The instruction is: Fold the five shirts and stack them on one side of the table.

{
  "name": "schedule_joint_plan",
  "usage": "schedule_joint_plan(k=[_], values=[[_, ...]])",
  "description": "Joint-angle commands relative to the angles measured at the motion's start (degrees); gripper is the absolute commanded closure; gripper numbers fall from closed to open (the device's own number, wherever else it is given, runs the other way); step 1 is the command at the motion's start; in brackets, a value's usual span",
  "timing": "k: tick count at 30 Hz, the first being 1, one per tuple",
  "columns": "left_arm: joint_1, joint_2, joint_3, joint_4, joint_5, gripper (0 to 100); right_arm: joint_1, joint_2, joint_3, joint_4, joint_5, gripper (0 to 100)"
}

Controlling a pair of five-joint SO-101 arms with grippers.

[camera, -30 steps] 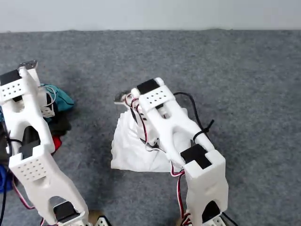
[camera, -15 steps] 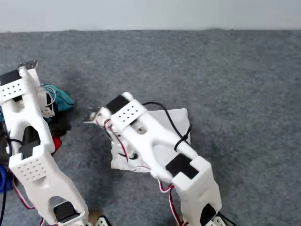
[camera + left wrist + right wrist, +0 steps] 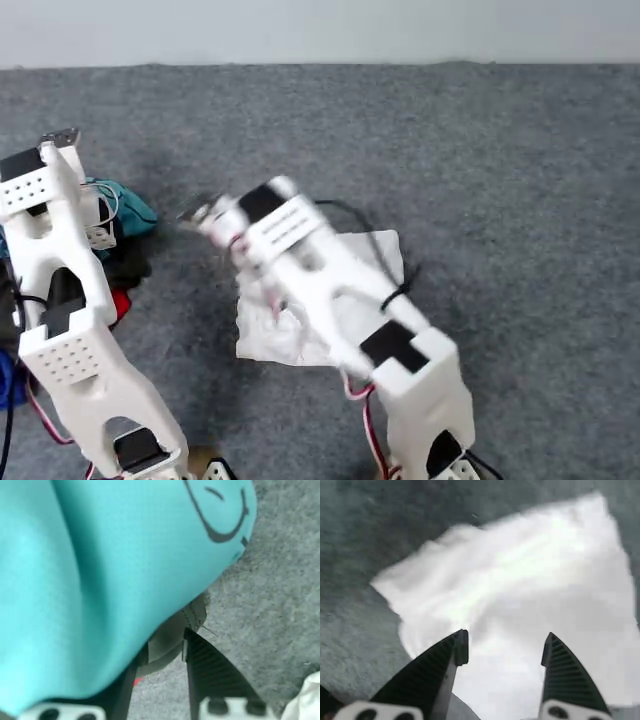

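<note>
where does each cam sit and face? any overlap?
High view: fixed overhead, facing down on the grey table; shows left arm beside the teal shirt, right arm over the white shirt.
Left wrist view: on the left arm's wrist, close on the teal shirt; left gripper in foreground.
Right wrist view: on the right arm's wrist, facing down at the white shirt; right gripper open in foreground.
Shared: white shirt in high and right wrist; teal shirt in high and left wrist.

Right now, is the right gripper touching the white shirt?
No. The right wrist view shows the open right gripper with its fingertips above the white shirt, not touching it. The high view, looking down, cannot show its height.
</note>
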Motion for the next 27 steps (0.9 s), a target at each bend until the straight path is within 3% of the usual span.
schedule_joint_plan(k=[1, 5, 15, 21, 27], values=[[-0.44, -2.55, -1.54, 0.53, -0.88, 87, 5.58, -2.51, -1.93, 3.38, 1.14, 75.4], [-0.44, -2.55, -1.54, 0.53, -0.88, 87, 5.41, -0.92, 1.58, 4.09, 0.79, 75.4], [-0.44, -2.46, -1.54, 0.53, -0.88, 87, -9.19, 1.8, 3.96, -2.86, 0.62, 75.4], [-0.44, -2.46, -1.45, 0.53, -0.88, 87, -12.62, 4.79, 3.96, -9.54, -3.78, 75.4], [-0.44, -2.46, -1.45, 0.53, -0.88, 87, -9.8, 0.84, -2.99, -4.0, -3.78, 75.4]])
